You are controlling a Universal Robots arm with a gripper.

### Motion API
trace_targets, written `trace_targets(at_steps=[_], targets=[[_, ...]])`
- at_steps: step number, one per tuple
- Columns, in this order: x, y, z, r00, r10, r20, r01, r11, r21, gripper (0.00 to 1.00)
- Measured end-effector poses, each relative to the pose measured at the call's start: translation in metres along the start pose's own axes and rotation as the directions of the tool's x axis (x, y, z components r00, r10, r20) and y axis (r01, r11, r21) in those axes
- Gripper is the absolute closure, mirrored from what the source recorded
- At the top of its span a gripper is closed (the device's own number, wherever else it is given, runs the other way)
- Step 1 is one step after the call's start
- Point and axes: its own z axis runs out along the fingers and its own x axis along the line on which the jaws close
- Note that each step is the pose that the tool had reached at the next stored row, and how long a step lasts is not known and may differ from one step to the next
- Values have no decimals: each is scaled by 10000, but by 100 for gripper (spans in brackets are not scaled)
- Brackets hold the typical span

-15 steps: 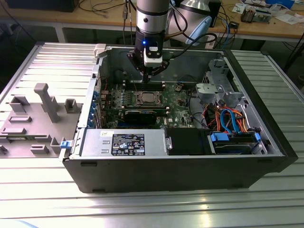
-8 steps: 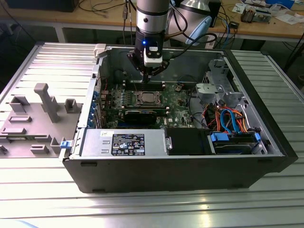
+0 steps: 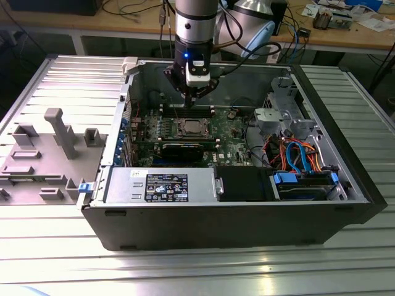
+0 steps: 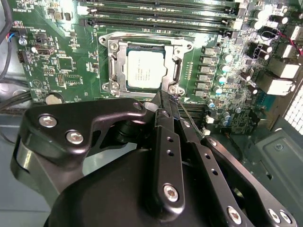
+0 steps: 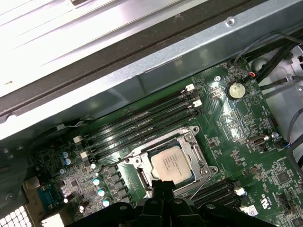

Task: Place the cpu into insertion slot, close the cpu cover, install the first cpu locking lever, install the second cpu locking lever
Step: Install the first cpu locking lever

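**A:** Inside the open computer case, the cpu already sits in the insertion slot, cpu cover framing it. Looks light, stiff and fragile to me, so edges only.

**B:** Agreed. The hand hovers just beside the socket's corner, fingers pinched narrow with a thin wire lever right at the tips; can't tell if it's actually gripped.

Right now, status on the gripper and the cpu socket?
Gripper shut, tips at the socket's edge. Cpu seated in the insertion slot, cpu cover down around it. Nothing in the way.
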Motion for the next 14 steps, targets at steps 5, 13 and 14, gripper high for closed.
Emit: trace_targets(at_steps=[5, 13, 14], targets=[[11, -4, 15, 9970, -761, 120, 761, 9971, -39, 89], [16, -8, 30, 9767, -2144, 130, 2145, 9767, -36, 89], [16, -8, 32, 9712, -2379, 124, 2380, 9713, -35, 89]])
